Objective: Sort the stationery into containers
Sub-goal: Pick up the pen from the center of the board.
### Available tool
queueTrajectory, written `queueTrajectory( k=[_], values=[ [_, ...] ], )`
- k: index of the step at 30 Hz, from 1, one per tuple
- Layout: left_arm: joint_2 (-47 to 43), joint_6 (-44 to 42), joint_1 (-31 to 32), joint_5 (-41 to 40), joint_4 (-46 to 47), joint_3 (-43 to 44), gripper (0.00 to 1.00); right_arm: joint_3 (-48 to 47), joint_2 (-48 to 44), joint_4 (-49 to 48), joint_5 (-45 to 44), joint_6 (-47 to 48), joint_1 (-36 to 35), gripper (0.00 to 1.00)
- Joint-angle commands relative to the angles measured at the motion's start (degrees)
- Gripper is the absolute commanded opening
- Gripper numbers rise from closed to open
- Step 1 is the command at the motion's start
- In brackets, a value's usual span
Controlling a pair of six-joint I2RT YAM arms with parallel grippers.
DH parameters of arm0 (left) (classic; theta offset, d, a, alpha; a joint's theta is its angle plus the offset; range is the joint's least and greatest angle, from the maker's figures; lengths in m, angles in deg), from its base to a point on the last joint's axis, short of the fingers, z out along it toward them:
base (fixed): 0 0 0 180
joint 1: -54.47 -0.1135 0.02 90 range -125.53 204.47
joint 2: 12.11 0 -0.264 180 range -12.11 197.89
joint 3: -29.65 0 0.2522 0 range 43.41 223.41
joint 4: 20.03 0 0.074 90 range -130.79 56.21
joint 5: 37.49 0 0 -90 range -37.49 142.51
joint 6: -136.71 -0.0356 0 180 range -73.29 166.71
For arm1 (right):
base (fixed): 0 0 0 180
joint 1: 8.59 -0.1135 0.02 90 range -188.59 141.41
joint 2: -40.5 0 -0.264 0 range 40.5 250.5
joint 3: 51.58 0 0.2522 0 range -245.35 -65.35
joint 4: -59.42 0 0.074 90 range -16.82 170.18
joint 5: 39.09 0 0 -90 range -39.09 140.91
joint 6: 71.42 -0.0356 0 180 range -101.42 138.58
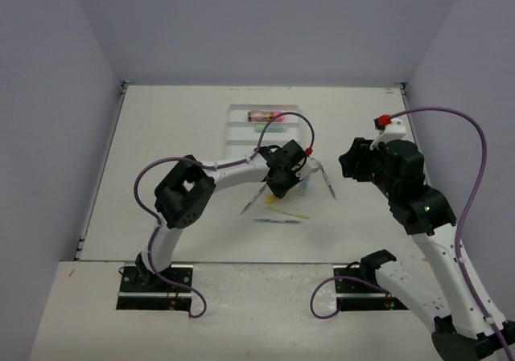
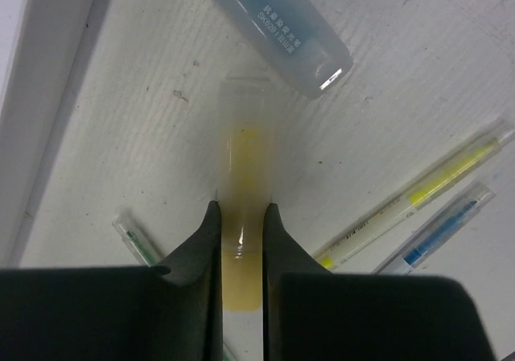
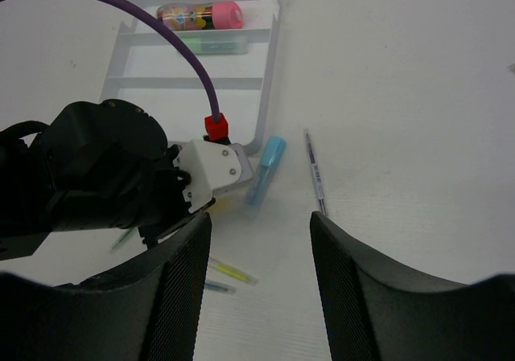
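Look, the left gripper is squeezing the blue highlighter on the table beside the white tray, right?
No. The left gripper is squeezing the yellow highlighter on the table beside the white tray; the light-blue highlighter lies loose nearby. The left wrist view shows it.

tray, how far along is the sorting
Done: pink tube and green highlighter lie in the tray. In hand: left gripper closed on the yellow highlighter. Left: blue highlighter and several thin pens outside it.
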Motion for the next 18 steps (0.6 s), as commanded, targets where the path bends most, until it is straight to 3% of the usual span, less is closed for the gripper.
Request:
queueTrajectory(
  k=[1,7,11,13,18],
  values=[
    [-1.0,-1.6,0.4,0.1,1.3,-0.4,0.01,0.0,0.7,-1.3,1.7,0.2,0.0,0.54],
    [-5.6,-4.8,1.7,-6.0,-1.6,2.8,0.00,0.0,1.0,-1.9,2.2,0.5,0.0,0.53],
    [-7.9,-11.7,1.6,-12.7,-2.5,5.5,0.00,0.2,0.7,-2.4,2.2,1.1,-0.1,0.53],
    [-9.1,-21.0,1.5,-19.9,0.2,4.5,0.00,0.3,0.6,-2.6,2.5,1.3,0.0,0.53],
    [-10.0,-34.6,-1.6,-21.3,11.7,1.8,0.00,0.3,0.4,-2.9,4.6,2.2,0.0,0.53]
  ],
)
